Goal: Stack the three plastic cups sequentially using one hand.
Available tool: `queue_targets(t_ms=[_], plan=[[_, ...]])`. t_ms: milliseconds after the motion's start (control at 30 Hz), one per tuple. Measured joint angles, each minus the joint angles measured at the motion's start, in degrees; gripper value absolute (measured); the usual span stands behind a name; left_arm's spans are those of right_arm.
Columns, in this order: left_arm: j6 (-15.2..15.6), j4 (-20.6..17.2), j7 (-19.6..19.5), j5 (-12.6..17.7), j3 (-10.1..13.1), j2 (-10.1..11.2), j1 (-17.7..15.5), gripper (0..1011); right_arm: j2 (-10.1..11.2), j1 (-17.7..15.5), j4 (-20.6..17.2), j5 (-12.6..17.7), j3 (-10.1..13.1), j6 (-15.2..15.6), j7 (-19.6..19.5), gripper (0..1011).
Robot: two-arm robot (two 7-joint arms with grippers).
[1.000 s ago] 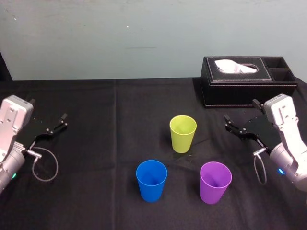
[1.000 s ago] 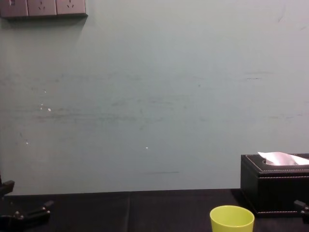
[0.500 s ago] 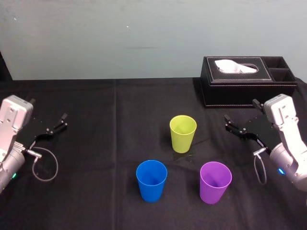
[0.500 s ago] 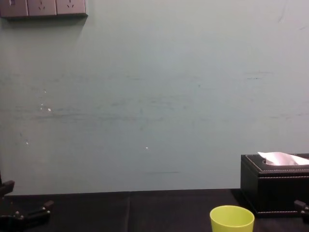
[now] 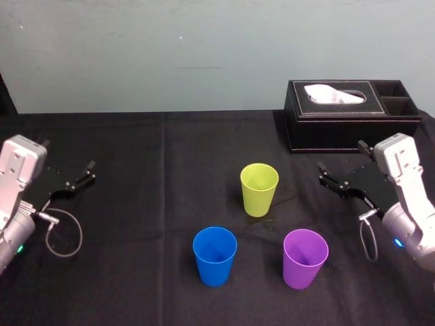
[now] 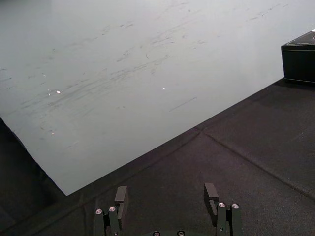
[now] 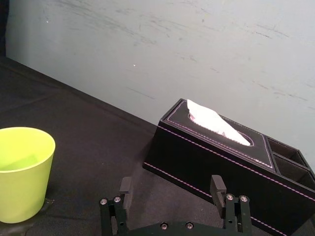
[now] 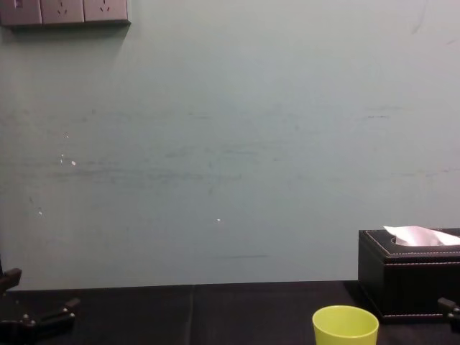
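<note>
Three plastic cups stand upright and apart on the black cloth. The lime yellow-green cup [image 5: 259, 189] is farthest from me, also seen in the chest view [image 8: 345, 327] and the right wrist view [image 7: 22, 172]. The blue cup [image 5: 215, 255] stands at the front, left of the purple cup [image 5: 305, 258]. My right gripper [image 5: 341, 157] hovers open and empty to the right of the yellow-green cup, short of the tissue box; its fingers [image 7: 216, 187] are spread wide. My left gripper [image 5: 68, 156] rests open and empty at the far left [image 6: 166, 193].
A black stitched tissue box [image 5: 350, 115] with white tissue stands at the back right, just beyond my right gripper [image 7: 171, 184]. The black cloth [image 5: 149, 224] covers the table up to a pale wall. A loose cable [image 5: 64, 234] hangs by the left arm.
</note>
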Motion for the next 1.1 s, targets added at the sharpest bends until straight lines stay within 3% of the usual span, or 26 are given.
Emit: queue_targets(t_ms=[433, 567, 800, 1100], plan=[[0.0, 0.0, 0.0, 0.0, 0.0, 0.0, 0.0, 1012, 0.0, 0.0, 0.0, 0.0, 0.1, 0.0, 0.0, 1000], [0.0, 0.0, 0.0, 0.0, 0.0, 0.0, 0.0, 1011, 0.4, -0.9, -1.3, 0.2, 1.0, 0.3, 0.6, 1000], [0.0, 0.0, 0.0, 0.0, 0.0, 0.0, 0.0, 1011, 2.8, -4.1, -5.4, 1.0, 3.6, 0.2, 2.2, 1000], [0.0, 0.0, 0.0, 0.0, 0.0, 0.0, 0.0, 1011, 7.7, -11.0, -12.3, 7.3, 9.2, -1.4, 7.7, 1000]])
